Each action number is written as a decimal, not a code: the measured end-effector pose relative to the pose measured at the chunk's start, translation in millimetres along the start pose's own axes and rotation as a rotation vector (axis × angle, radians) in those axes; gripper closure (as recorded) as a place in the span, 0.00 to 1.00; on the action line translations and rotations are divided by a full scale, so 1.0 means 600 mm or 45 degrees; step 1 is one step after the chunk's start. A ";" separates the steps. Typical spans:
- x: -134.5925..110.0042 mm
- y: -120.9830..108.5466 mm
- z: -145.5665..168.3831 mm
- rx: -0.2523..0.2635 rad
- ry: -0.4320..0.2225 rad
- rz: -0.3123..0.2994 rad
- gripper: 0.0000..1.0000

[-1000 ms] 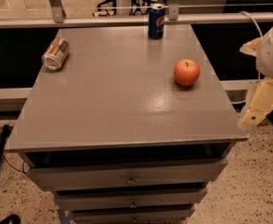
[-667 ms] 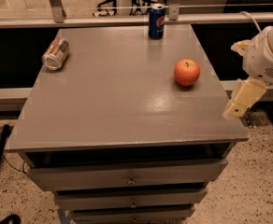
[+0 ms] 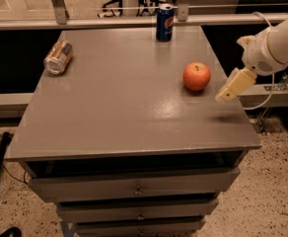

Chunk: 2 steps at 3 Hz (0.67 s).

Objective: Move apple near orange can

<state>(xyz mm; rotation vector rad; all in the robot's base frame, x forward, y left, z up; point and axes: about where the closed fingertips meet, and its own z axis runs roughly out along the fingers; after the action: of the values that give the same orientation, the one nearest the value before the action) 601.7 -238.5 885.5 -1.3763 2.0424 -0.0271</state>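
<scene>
The red-orange apple [image 3: 197, 76] sits on the right part of the grey cabinet top [image 3: 124, 102]. The orange can [image 3: 58, 57] lies on its side near the far left edge of the top. My gripper [image 3: 229, 92] hangs above the right edge of the top, just right of the apple and a little nearer the front, not touching it. It holds nothing that I can see.
A blue Pepsi can [image 3: 164, 22] stands upright at the back edge of the top. The cabinet has drawers [image 3: 134, 187] below its front edge. A white rail [image 3: 134, 19] runs behind the cabinet. A speckled floor [image 3: 262, 191] lies to the right.
My arm has swung leftward and down, from beside the cabinet's right front corner to over its right edge, close to the apple. The apple and both cans have not moved.
</scene>
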 end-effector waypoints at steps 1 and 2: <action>-0.007 -0.028 0.040 -0.027 -0.095 0.155 0.00; -0.021 -0.032 0.076 -0.098 -0.186 0.290 0.00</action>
<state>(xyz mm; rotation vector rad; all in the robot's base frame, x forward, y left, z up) 644.6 -221.5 863.3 -1.1474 2.0811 0.2464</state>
